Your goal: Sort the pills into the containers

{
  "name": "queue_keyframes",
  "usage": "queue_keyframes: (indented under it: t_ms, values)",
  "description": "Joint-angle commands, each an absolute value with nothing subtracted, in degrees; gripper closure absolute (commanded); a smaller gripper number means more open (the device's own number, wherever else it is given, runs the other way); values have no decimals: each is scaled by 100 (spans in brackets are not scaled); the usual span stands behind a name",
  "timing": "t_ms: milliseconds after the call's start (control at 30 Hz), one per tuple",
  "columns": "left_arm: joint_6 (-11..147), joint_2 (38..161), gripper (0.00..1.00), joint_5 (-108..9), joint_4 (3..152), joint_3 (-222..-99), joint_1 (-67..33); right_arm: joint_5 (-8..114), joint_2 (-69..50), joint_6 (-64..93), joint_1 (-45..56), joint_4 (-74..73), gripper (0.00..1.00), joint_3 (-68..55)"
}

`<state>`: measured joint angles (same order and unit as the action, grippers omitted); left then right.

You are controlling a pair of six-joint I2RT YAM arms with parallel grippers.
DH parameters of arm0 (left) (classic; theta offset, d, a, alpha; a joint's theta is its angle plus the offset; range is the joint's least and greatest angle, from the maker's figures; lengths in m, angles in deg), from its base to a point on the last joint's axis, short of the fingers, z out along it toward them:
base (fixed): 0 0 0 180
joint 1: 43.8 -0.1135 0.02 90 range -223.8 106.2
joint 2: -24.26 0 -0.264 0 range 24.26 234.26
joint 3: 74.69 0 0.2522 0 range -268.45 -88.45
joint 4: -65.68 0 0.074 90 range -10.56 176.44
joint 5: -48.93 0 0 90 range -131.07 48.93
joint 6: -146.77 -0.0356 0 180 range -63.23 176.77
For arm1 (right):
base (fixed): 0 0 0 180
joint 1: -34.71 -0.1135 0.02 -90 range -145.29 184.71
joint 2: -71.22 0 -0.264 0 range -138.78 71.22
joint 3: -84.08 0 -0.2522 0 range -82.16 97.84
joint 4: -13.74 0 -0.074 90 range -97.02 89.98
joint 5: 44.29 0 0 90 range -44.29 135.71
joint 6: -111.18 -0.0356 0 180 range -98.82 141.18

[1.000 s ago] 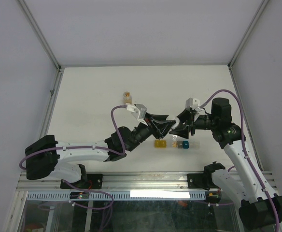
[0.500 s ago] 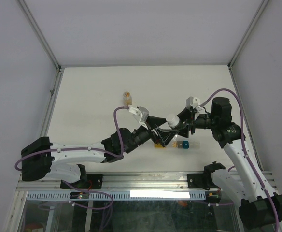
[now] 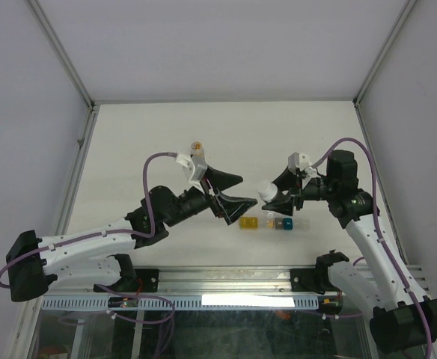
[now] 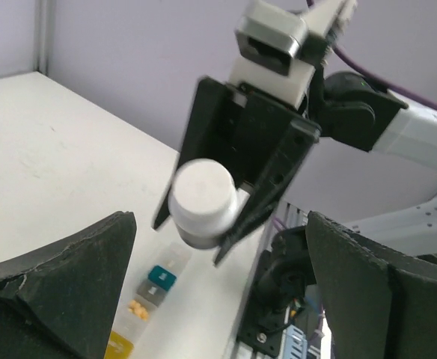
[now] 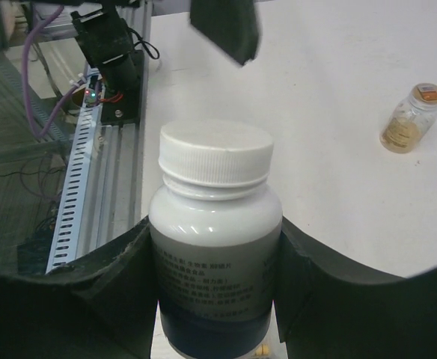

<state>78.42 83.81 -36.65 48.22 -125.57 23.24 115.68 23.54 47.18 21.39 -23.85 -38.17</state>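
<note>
My right gripper is shut on a white pill bottle with its white cap on, held tilted above the table; the right wrist view shows the bottle squeezed between both pads. My left gripper stands open just left of the cap, not touching it. In the left wrist view the cap faces me between my wide-apart fingers. The containers lie in a short strip below the bottle: yellow at the left, blue-teal at the right. Yellow pills lie in one clear compartment.
A small round amber bottle stands on the white table behind the left gripper, also seen in the right wrist view as the amber bottle. The metal rail with the arm bases runs along the near table edge.
My left gripper has opened off the bottle's cap and drawn back to the left. The right gripper still holds the bottle in the same place.
</note>
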Motion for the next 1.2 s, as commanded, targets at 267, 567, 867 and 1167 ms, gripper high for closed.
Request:
queue_keyframes:
  t_ms: [267,567,867,1167]
  values:
    - [7233,9020,7,-6388,6134,-13978,1271,12555,2138,4948,2138,-2468,100,-3685]
    - [7162,9729,23,-7007,6152,-14480,1143,12561,2103,4913,2117,-2436,100,-3708]
    - [7455,9800,31,-6973,5785,-14414,1065,12560,2109,4913,2109,-2436,100,-3707]
    - [7702,9936,35,-7196,5411,-14378,1060,12532,2121,4908,2108,-2433,100,-3705]
